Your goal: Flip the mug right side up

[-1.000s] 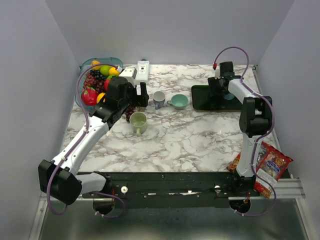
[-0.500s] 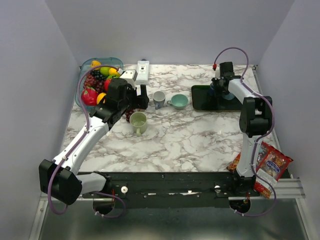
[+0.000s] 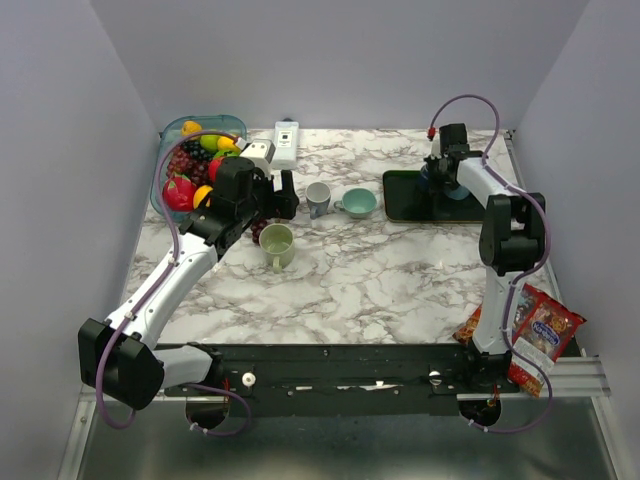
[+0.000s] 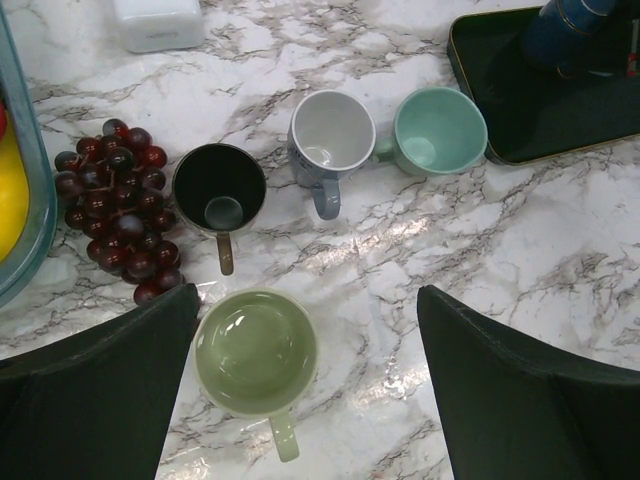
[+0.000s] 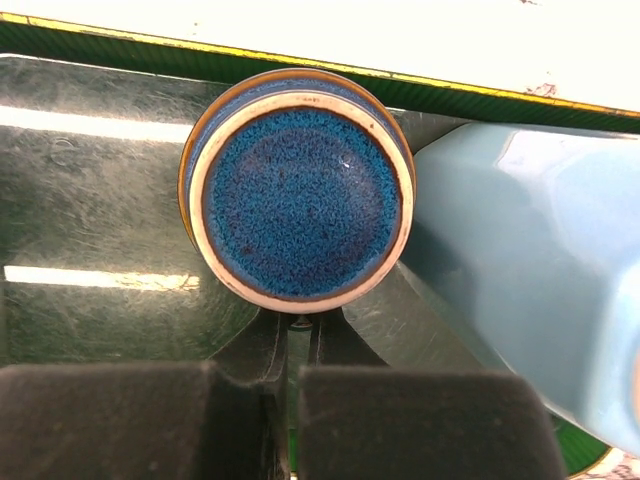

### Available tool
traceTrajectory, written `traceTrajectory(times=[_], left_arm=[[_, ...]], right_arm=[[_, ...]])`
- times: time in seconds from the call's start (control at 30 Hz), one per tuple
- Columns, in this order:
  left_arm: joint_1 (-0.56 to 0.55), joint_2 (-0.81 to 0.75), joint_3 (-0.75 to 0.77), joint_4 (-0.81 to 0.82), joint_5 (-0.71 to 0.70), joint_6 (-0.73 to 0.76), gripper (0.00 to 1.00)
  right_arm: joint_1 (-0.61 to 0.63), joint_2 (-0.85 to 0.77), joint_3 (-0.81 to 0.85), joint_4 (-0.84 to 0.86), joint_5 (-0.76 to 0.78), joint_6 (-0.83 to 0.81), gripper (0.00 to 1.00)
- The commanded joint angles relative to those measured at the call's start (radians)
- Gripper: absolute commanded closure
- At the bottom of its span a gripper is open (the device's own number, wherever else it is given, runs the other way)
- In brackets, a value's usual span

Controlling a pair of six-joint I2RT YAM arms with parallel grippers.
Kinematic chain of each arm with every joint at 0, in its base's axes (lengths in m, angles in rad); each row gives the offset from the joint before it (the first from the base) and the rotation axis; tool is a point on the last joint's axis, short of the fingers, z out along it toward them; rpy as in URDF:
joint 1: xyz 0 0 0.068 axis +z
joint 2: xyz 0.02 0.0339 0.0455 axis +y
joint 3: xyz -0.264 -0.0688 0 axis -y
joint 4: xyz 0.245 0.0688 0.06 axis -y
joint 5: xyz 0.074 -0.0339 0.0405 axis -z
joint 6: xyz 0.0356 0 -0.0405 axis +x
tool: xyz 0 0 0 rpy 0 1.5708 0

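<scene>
From above: a marble-veined desk, with a clear bowl at far left heaped with fruit. Mid-desk, a loose cluster of a grey-blue mug, a teal cup and a green mug, all mouth-up and empty. At far right a dark tray, with the right tool low over it.

From the left wrist: left tool spread wide above the green mug, round, glossy, bare inside. Beyond it a black mug, also empty; grapes loose on the desk beside the bowl. At top right, on the tray, the blue mug, base-up.

From the right wrist: blue mug upside down on the glossy tray, its speckled base ringed in cream. Just beside it, a smooth pale blue object. Right tool pressed together at the mug's near side; whether pinching anything, impossible to tell.
</scene>
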Motion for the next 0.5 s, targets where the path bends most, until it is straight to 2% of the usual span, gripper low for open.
traceTrajectory(times=[0.0,0.23,0.3,0.43,0.47], left_arm=[[0.004,0.0,0.014,0.016,0.039,-0.012,0.01],[0.004,0.029,0.047,0.057,0.119,-0.052,0.01],[0.004,0.043,0.069,0.073,0.162,-0.068,0.01],[0.004,0.081,0.104,0.163,0.277,-0.1,0.01],[0.004,0.089,0.11,0.189,0.3,-0.112,0.01]], right_arm=[[-0.004,-0.116,-0.039,-0.003,-0.052,0.075,0.99],[-0.004,-0.332,-0.109,0.012,-0.281,0.21,0.99],[-0.004,-0.394,-0.138,0.053,-0.35,0.268,0.99],[-0.003,-0.534,-0.214,0.171,-0.6,0.38,0.99],[-0.003,-0.585,-0.244,0.241,-0.64,0.406,0.99]])
